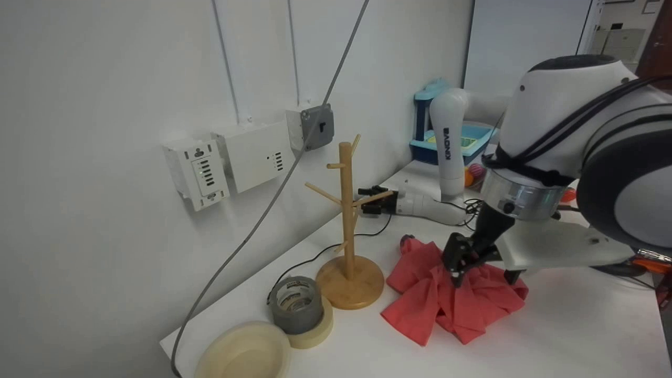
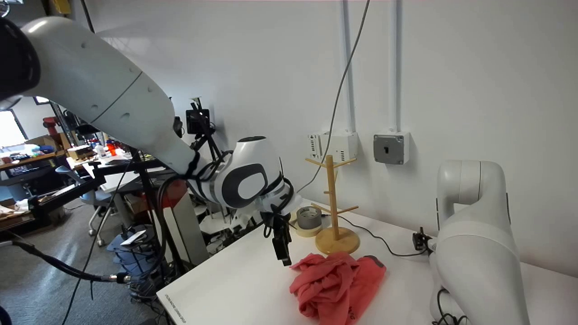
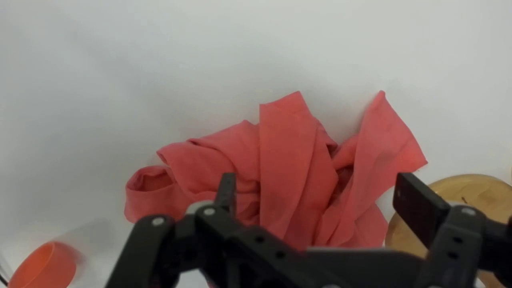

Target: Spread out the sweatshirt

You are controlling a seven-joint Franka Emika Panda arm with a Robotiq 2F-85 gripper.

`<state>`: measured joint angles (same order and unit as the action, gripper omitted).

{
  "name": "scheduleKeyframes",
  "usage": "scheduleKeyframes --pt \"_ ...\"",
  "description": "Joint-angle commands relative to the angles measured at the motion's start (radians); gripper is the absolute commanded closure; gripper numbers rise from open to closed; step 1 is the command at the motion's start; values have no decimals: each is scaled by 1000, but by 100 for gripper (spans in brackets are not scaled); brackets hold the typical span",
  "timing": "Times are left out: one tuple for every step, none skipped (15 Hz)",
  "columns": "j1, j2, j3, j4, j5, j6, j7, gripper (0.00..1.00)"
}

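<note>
The sweatshirt point(image 3: 286, 152) is all bunched up on the white table point(image 2: 235, 280), just to the right of the wooden mug tree point(image 1: 347, 226) in an exterior view. The gripper point(image 3: 316, 192) is held over it, jaws spread wide and the fabric ungripped. In the wrist view, crumpled folds can be seen below and between the jaws, plus a good bit out past the left-hand one. No cloth is being touched, tbh.
</note>
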<state>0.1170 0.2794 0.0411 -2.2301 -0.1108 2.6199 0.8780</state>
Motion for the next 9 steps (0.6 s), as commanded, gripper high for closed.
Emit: scheduleKeyframes --pt "43 90 -46 56 -9 21 21 0" --pt "49 111 -54 73 -6 26 18 0" --pt "54 130 -60 90 -1 29 15 0" --pt "59 150 -67 111 4 32 13 0" --pt "62 169 -74 132 8 37 10 0" --pt "67 190 -80 156 10 40 10 0" --pt "71 207 -87 176 12 40 8 0" --pt "74 227 -92 199 14 36 7 0" --pt "79 244 -99 217 13 34 8 0"
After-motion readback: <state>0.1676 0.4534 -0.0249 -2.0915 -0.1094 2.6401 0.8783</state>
